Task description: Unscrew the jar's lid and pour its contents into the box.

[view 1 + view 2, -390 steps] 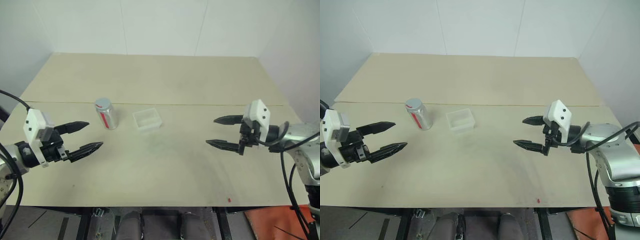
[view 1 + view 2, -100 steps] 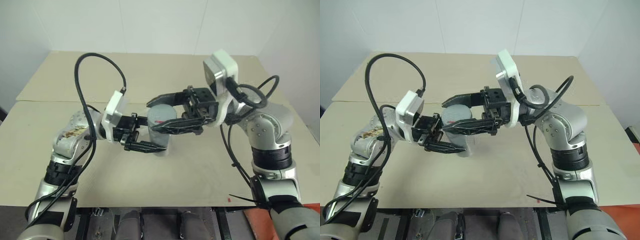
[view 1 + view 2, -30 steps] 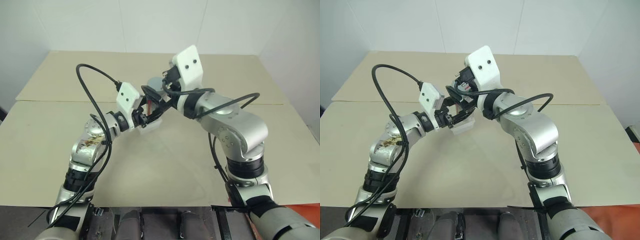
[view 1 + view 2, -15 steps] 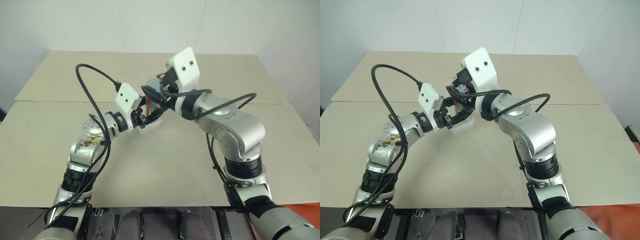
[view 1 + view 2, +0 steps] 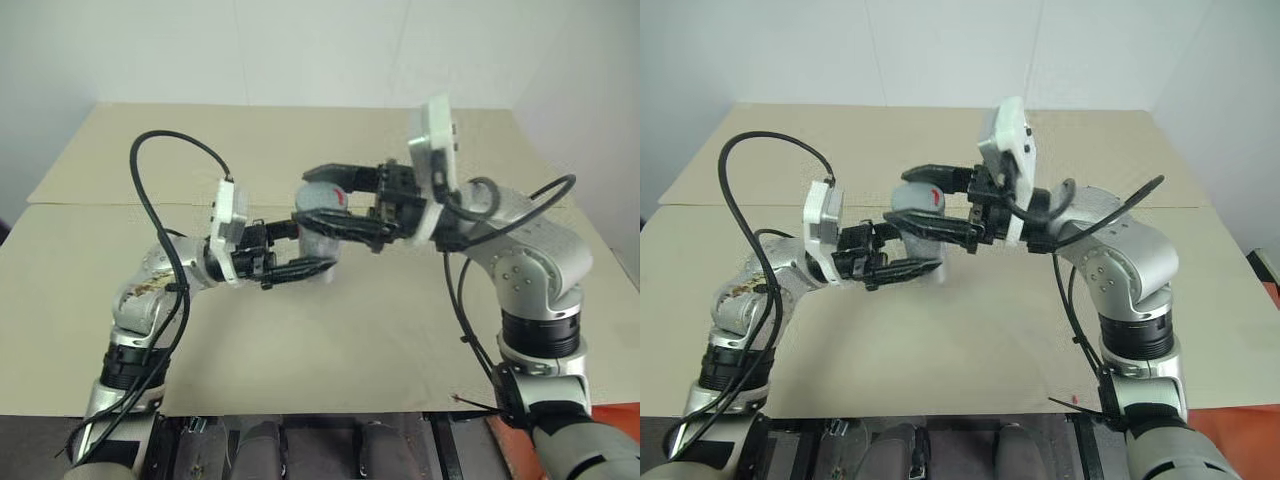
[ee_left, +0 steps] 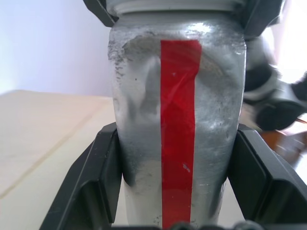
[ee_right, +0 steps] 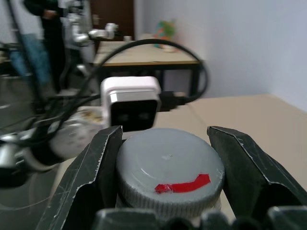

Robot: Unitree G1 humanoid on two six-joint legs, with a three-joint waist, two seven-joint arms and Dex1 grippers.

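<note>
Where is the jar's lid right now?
The lid sits on top of the jar, pinched by the right gripper, while the left gripper holds the jar above the table's middle.

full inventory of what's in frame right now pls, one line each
silvery-grey cylindrical jar with a red stripe: 1, silver and red, held upright above the table between both claws
round grey ribbed lid with a red mark: 1, grey, on the jar's top
beige flat table: 1, beige, under both arms
clear whitish plastic box: hidden behind the arms, cannot tell
left claw: 1, black, shut on the jar's body
right claw: 1, black, shut on the lid
</note>
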